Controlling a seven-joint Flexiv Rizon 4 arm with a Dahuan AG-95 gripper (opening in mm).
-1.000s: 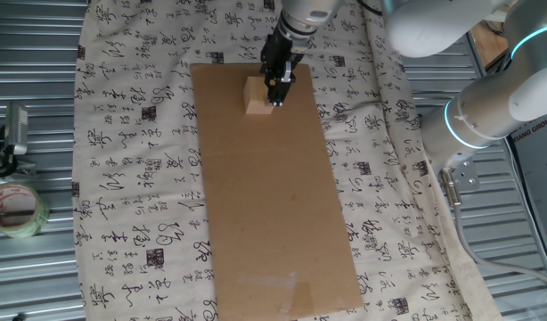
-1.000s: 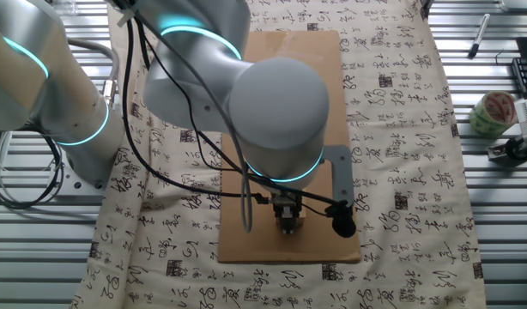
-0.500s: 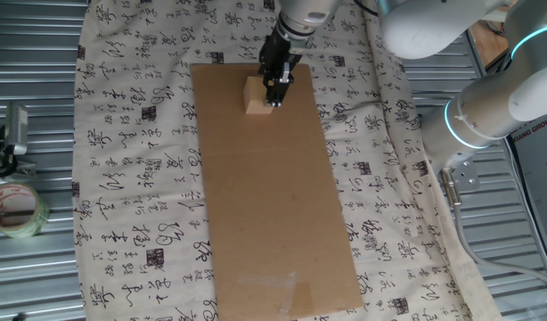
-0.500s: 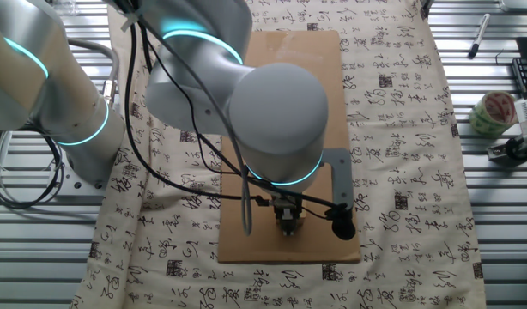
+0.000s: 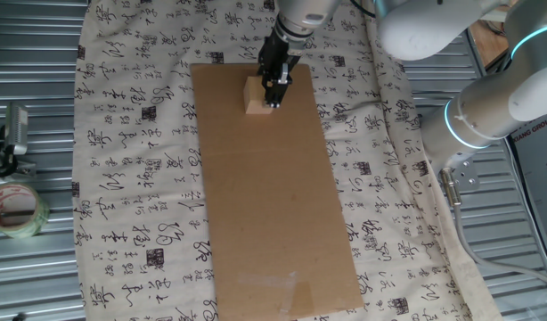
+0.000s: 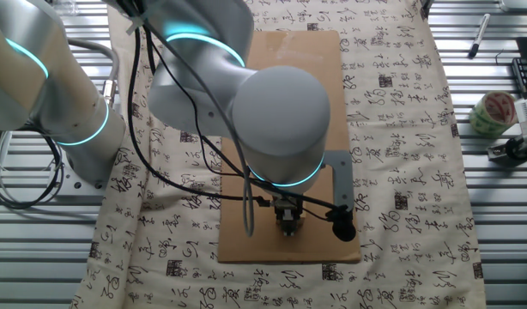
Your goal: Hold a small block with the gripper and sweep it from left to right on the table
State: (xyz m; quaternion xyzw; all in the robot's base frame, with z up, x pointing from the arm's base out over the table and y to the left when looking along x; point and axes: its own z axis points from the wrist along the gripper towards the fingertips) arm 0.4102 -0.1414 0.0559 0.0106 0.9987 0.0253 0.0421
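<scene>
Corrugated metal surround (image 5: 33, 267) on all sides, with a tape roll (image 5: 15, 209) and a marker pen (image 6: 479, 35).

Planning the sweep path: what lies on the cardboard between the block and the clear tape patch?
Only bare cardboard between the small block and the tape patch, seen in one fixed view.

- One small block (image 5: 255, 96).
- One gripper (image 5: 274, 101) on one robot arm (image 6: 246, 103).
- One brown cardboard sheet (image 5: 273, 196).
- One cloth with black writing (image 5: 131, 178).
- One roll of tape (image 5: 13, 209).
- One pen (image 6: 477, 37).
</scene>
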